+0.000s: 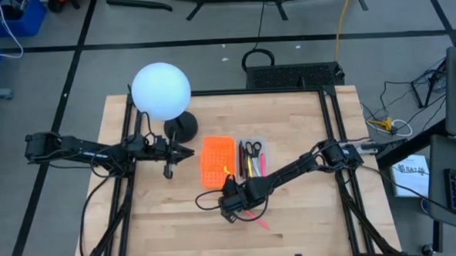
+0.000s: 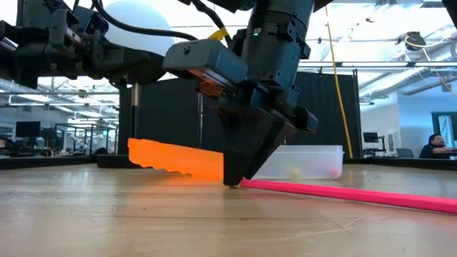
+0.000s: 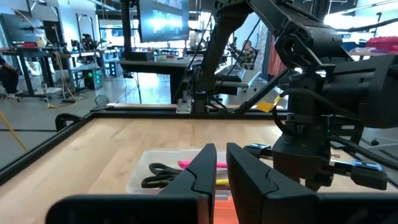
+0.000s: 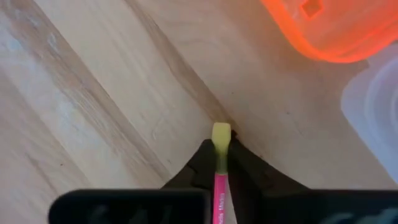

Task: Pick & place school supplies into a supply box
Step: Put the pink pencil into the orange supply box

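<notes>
My right gripper (image 4: 219, 163) is down on the table (image 1: 170, 215), fingers pinched shut on the pink pencil (image 2: 343, 193) close to its yellow end; the rest of the pencil lies flat on the wood, trailing away from the fingers. Just beyond sits the orange panel (image 1: 218, 159), with the clear box (image 1: 261, 151) joined beside it, holding scissors (image 1: 250, 148) and a few pens. My left gripper (image 1: 189, 151) hangs above the table beside the panel, holding nothing, fingers nearly together with a narrow gap.
</notes>
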Robot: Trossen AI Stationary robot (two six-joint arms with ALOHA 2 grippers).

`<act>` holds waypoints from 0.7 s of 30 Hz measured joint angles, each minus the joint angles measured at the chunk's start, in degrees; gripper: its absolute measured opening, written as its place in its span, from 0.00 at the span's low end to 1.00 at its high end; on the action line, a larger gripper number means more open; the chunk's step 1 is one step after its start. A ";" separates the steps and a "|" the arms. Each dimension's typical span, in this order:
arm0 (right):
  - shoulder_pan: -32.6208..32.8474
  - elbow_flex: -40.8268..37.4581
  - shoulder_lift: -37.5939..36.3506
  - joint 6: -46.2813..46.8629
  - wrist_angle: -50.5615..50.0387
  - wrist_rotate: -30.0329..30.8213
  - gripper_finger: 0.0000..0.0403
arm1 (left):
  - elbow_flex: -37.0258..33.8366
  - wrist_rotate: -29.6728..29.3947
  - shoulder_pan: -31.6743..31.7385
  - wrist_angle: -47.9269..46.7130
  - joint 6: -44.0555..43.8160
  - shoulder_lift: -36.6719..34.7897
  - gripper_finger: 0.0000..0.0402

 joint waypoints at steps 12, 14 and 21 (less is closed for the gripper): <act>-0.42 -0.47 -3.38 -1.68 1.94 -4.76 0.03 | 0.00 0.02 0.00 -0.07 -0.37 0.00 0.12; 0.00 -0.48 -5.66 -2.32 2.83 -5.07 0.03 | 0.00 0.04 0.00 -0.09 -0.37 0.00 0.12; 0.63 -0.37 -14.74 -2.50 4.09 -1.18 0.03 | 0.00 0.09 0.00 -0.23 -0.64 0.00 0.12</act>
